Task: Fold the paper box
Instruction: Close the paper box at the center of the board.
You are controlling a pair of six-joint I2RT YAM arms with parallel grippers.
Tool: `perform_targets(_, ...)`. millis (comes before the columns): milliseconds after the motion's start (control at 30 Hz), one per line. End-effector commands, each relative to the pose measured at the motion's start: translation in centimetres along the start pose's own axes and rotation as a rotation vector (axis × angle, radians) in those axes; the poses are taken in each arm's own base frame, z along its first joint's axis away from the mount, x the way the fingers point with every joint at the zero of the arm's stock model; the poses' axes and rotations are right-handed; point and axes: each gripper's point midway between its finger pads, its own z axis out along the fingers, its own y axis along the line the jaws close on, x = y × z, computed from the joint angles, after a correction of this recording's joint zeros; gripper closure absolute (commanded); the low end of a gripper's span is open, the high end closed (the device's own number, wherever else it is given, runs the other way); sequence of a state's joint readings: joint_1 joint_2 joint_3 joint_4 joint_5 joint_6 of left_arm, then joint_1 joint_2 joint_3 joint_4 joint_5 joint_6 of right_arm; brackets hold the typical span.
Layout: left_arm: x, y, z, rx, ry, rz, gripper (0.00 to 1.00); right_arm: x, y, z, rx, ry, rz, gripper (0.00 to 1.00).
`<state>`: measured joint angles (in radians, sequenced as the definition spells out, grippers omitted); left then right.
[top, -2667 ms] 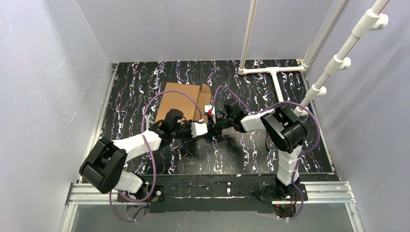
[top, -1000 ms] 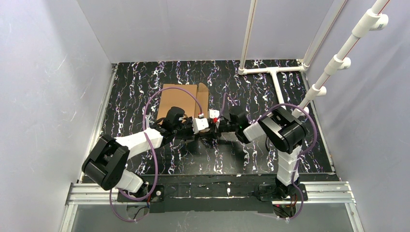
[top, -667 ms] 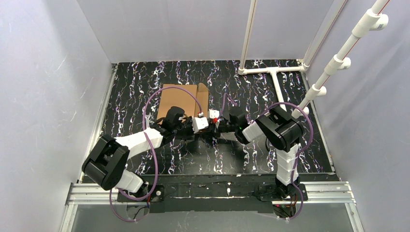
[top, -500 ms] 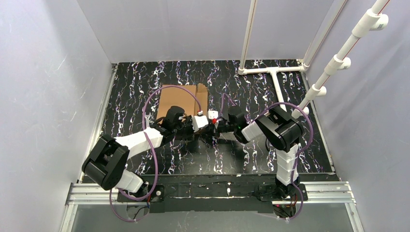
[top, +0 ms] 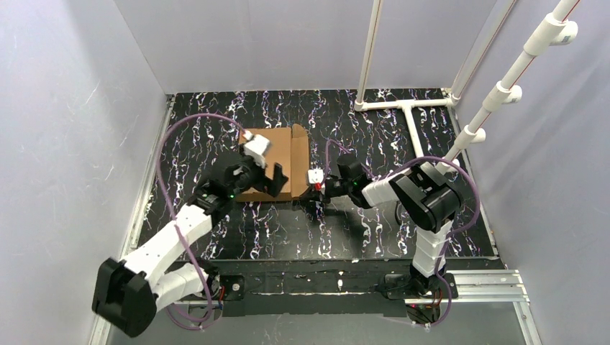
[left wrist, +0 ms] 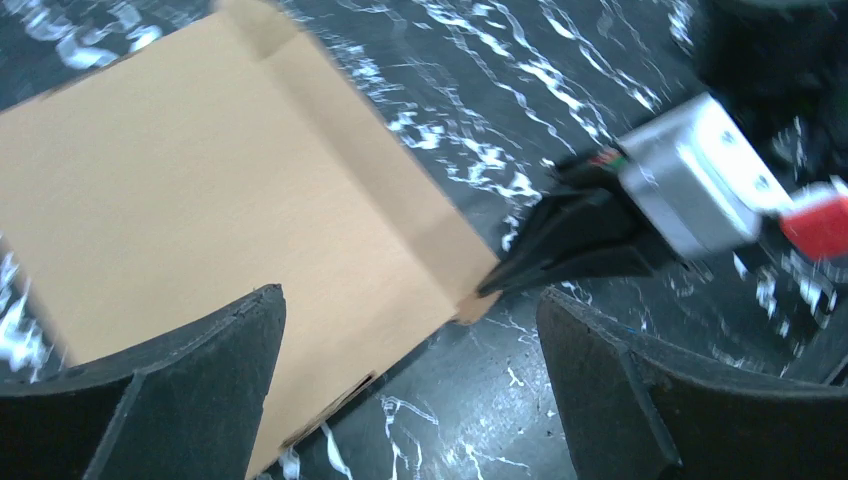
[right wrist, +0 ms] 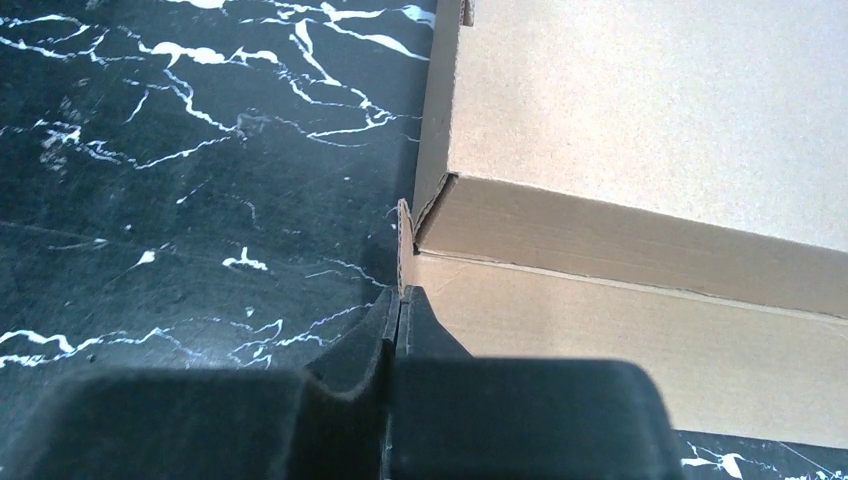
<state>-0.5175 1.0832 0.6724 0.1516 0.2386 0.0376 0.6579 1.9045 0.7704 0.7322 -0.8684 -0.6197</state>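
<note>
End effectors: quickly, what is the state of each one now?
Left end effector: open, holding nothing.
Right end effector: closed on a corner of the paper box.

Soft, even overhead light casts faint shadows on the dark tabletop (top: 345, 230), with motion blur smearing the left wrist view and the paper box (right wrist: 640, 110) crisp in the right wrist view.
</note>
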Motion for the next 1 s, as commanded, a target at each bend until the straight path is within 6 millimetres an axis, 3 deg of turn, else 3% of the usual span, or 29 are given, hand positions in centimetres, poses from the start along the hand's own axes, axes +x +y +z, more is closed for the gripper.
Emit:
perform_targets(0,1.8,4.7,-4.3,-0.31,0.103,-0.389,0.04,0.3,2.0,-0.7,-0.092,0.064,-0.004,0.99)
perform_targets(133,5.2,8.5,-6.5,-0.456,0.173,-0.588,0.02,0.5,2.6,-1.0,-0.115,0.095,0.037,0.99)
perform_targets(300,7.9,10.9,-6.2,-0.47,0.193,-0.747,0.02,0.5,2.8,-1.4,-0.117,0.117,0.064,0.99)
perform_targets(733,8.7,11.0,-2.9,-0.309,0.231,-0.784,0.02,1.6,3.3,-1.2,-0.129,0.138,0.209,0.99)
perform_targets(967,11.1,11.7,-2.2,-0.345,0.326,-0.836,0.2,2.1,3.0,-1.8,-0.094,0.121,0.334,0.99)
